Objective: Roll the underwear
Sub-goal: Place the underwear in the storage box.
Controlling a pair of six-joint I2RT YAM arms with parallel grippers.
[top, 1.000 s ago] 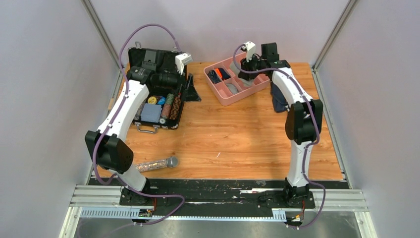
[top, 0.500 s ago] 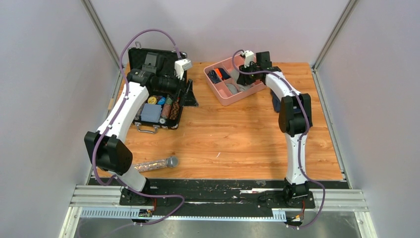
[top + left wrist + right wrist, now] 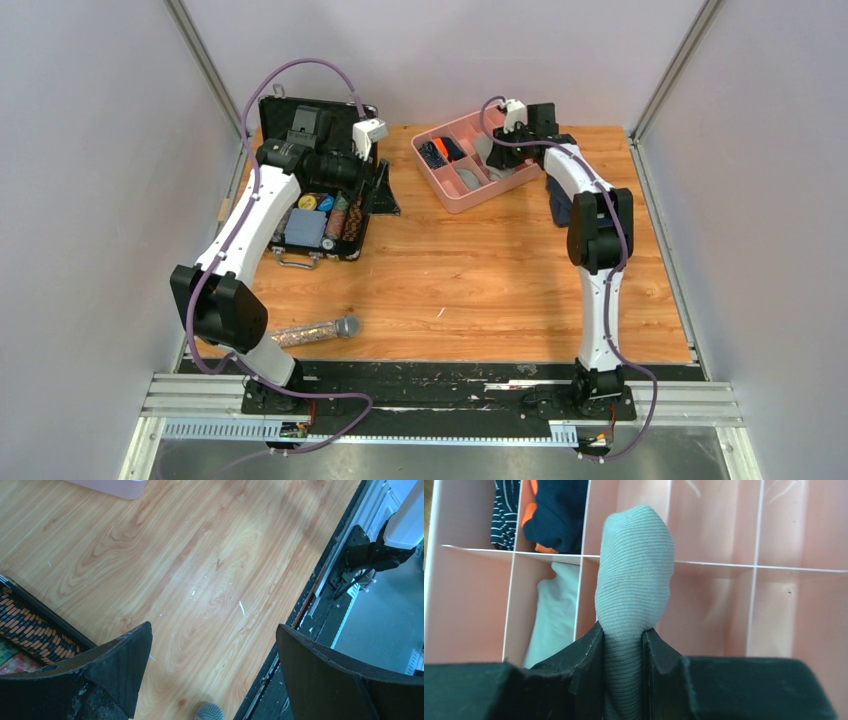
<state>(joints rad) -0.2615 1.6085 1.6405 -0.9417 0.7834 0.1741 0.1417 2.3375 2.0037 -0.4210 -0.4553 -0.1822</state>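
1. The right gripper [image 3: 623, 637] was clamped on the underwear [image 3: 634, 570], a rolled gray ribbed bundle in the centre of the right wrist frame
2. The roll was above the pink tray [image 3: 724, 605], over a crossing of its dividers; we could not tell if it touched
3. We saw a navy garment [image 3: 556, 515] in the upper left compartment and a pale cloth [image 3: 555, 610] below it
4. The left gripper [image 3: 213, 632] hung with its fingers wide apart over the wooden table [image 3: 200, 555]
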